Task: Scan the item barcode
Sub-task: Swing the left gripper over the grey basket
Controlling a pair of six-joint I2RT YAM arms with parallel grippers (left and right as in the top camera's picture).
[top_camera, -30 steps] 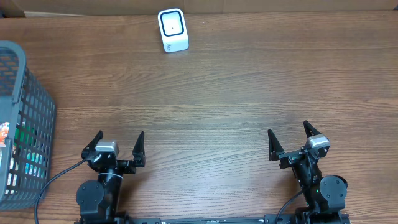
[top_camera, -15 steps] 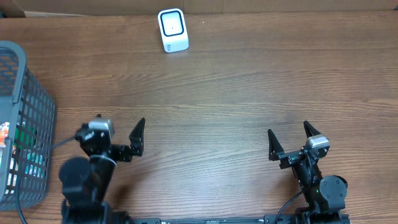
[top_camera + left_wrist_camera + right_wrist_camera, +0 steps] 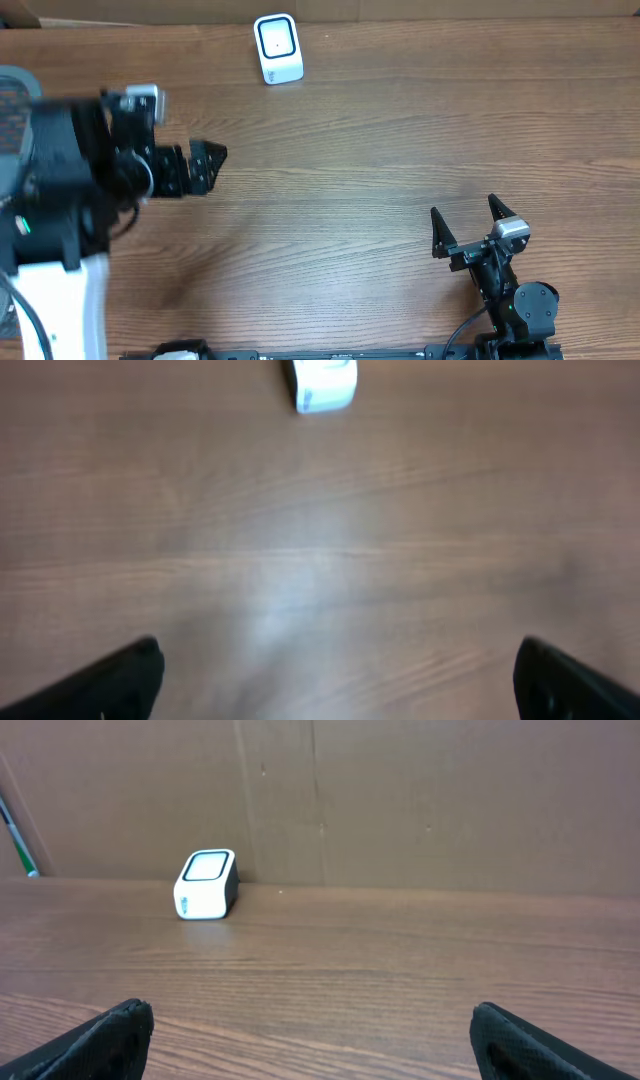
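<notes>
Lying across every view is a brown table (image 3: 360, 140) w/ long wood-grain streaks and a smooth, a bit shiny top. The scanner (image 3: 278, 48), a small white plastic box w/ rounded corners and a dark-framed pale window on its upper face, stands near the far edge of the table, left of centre, apart from both arms. It has a small mark on the front, too small to read; no other writing can be read. At the left edge a piece of the grey basket (image 3: 12, 82) w/ a rounded rim shows, the rest is hidden under the left arm. The item w/ the barcode cannot be seen. Behind the table, in the right wrist view, is a flat brown board wall (image 3: 420, 800) w/ a vertical seam. The left arm is big and blurred in the overhead view, reaching toward the far side. Its wrist cam looks down at a slant on the table, and the scanner is at the top of that view. The left gripper (image 3: 340, 678) has its black fingers (image 3: 120, 682) spread wide, nothing btw. them. The right arm sits folded low at the near edge. The right gripper (image 3: 465, 218) points toward the far side, fingers (image 3: 110, 1042) also fully apart and holding nothing.
</notes>
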